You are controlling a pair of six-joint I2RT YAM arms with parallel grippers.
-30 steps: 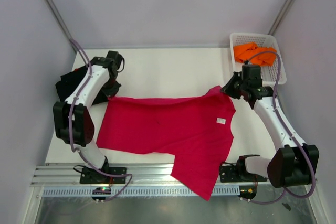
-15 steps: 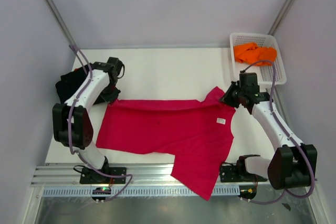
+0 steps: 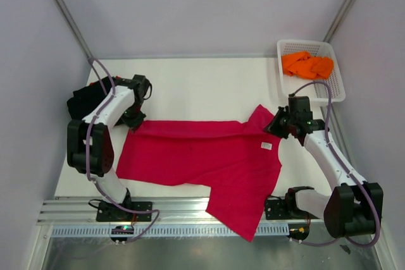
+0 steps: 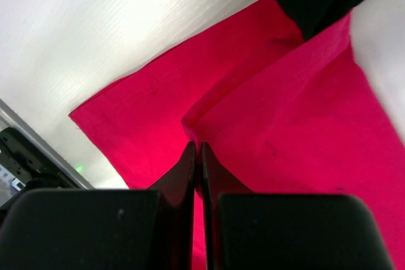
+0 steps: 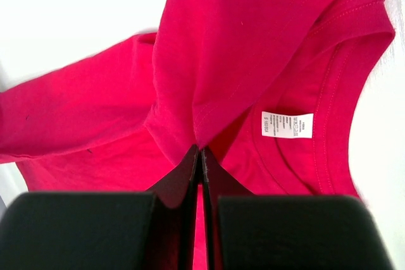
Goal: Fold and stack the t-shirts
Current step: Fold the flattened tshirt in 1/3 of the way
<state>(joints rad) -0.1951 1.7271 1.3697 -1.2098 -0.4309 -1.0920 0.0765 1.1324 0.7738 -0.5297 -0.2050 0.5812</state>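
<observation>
A large crimson-red t-shirt [image 3: 202,156] lies spread across the table, its far edge lifted and folded toward the near side, one sleeve hanging over the front rail. A small white label [image 3: 266,146] shows by its collar. My left gripper [image 3: 134,120] is shut on the shirt's far left edge [image 4: 197,147]. My right gripper [image 3: 276,124] is shut on the far right edge by the collar [image 5: 201,148], the label [image 5: 287,124] just right of it. A black t-shirt [image 3: 81,100] lies at the far left. An orange t-shirt [image 3: 306,64] sits in the basket.
The white mesh basket [image 3: 338,83] stands at the back right corner. A metal rail [image 3: 164,210] runs along the table's near edge with both arm bases on it. Grey walls close in on left, right and back.
Both grippers have drawn the shirt's far edge toward the near side, the fold line moving closer. The right gripper came down away from the basket; the left moved slightly nearer.
</observation>
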